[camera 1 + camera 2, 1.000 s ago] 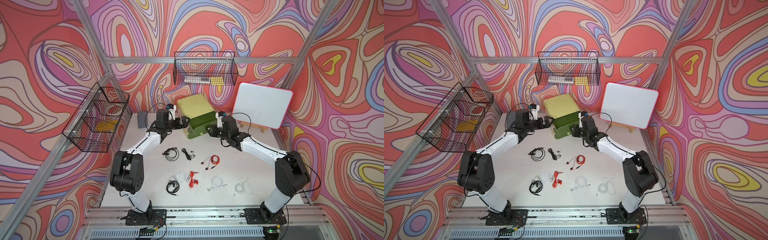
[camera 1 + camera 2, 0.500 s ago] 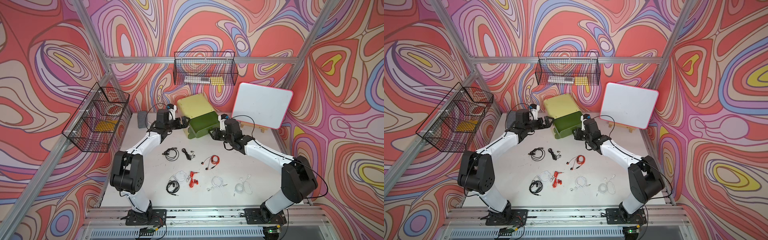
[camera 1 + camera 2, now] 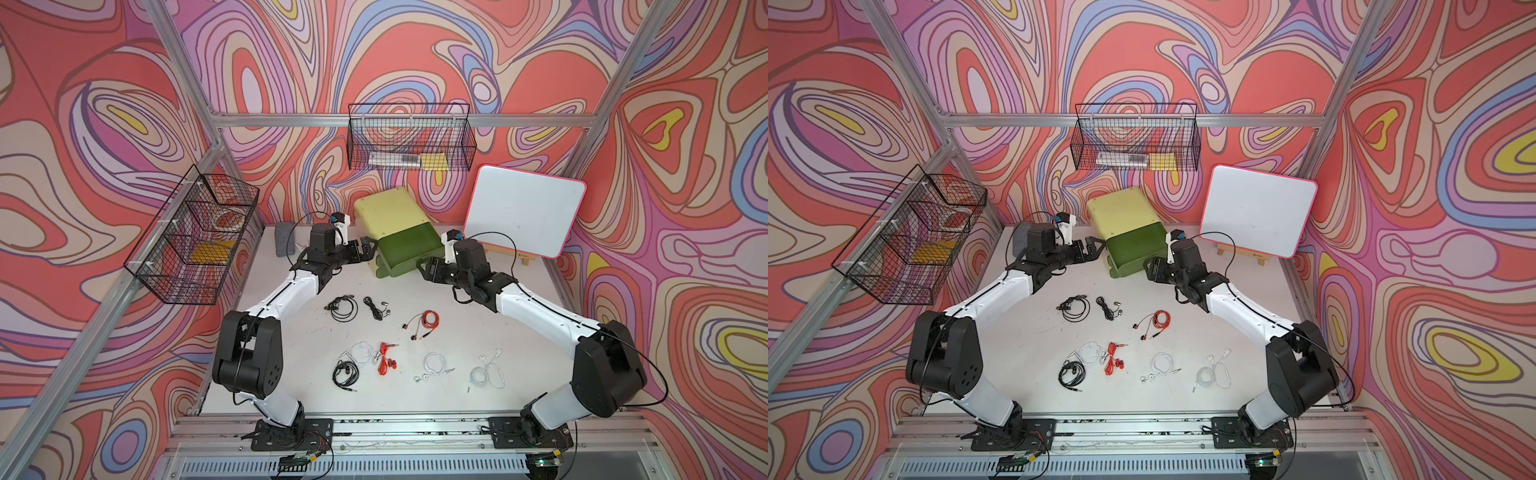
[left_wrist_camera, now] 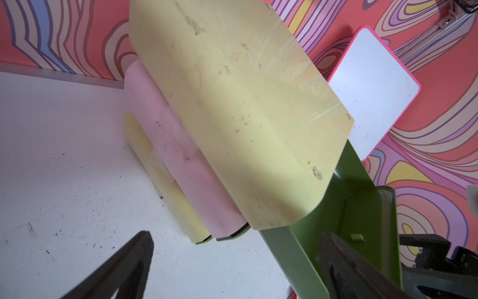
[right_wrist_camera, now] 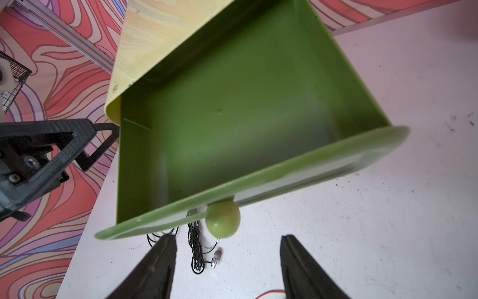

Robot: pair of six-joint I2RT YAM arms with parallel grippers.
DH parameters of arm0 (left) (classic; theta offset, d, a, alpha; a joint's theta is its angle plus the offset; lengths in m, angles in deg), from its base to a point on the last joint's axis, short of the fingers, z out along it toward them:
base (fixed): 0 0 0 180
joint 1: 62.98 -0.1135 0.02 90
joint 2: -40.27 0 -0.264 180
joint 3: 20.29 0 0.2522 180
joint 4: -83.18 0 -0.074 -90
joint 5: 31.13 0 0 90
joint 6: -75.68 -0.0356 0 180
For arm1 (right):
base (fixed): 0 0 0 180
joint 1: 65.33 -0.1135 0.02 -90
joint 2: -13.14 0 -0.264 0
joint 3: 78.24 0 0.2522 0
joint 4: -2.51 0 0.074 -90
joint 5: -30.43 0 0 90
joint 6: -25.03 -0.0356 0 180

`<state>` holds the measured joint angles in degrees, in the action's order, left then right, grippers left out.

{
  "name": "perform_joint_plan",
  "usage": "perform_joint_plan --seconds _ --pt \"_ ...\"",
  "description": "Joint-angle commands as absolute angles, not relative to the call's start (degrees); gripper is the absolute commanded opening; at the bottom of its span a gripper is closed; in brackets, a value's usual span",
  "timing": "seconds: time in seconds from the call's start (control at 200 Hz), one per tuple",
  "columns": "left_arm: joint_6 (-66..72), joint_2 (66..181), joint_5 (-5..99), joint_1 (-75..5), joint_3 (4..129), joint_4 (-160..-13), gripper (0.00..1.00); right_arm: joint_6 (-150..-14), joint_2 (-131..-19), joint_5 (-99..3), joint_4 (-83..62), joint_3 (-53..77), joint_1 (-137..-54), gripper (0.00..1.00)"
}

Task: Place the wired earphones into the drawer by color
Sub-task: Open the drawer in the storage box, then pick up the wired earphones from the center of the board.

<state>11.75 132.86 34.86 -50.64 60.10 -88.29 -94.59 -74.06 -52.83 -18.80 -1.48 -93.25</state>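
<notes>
The green drawer stands pulled out of the yellow cabinet, and its inside is bare. My right gripper is open just short of the round knob, not touching it. My left gripper is open at the drawer's left wall. The wired earphones lie on the table nearer the front: black sets, red sets and white sets.
A pink drawer and a pale yellow one sit shut under the green one. A whiteboard leans at the back right. A grey block lies at the back left. Wire baskets hang on the walls.
My right gripper has opened and let go of the drawer knob, after drawing back a little with it. The left arm has drawn back a little.
</notes>
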Motion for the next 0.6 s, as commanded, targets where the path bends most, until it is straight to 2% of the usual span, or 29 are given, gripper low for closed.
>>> perform_joint_plan --seconds 0.0,0.366,0.596 --pt "12.27 127.73 35.61 -50.59 57.26 -88.42 0.99 -93.20 -70.34 -53.92 -21.95 -4.18 -93.42 0.69" --pt "12.65 109.95 36.09 -50.58 37.46 -91.43 0.99 -92.80 -56.43 -56.35 -28.94 -18.86 -93.42 0.78" --pt "11.31 99.24 36.11 -50.59 26.00 -92.15 0.99 -93.92 -56.10 -55.20 -28.71 -24.09 -93.37 0.79"
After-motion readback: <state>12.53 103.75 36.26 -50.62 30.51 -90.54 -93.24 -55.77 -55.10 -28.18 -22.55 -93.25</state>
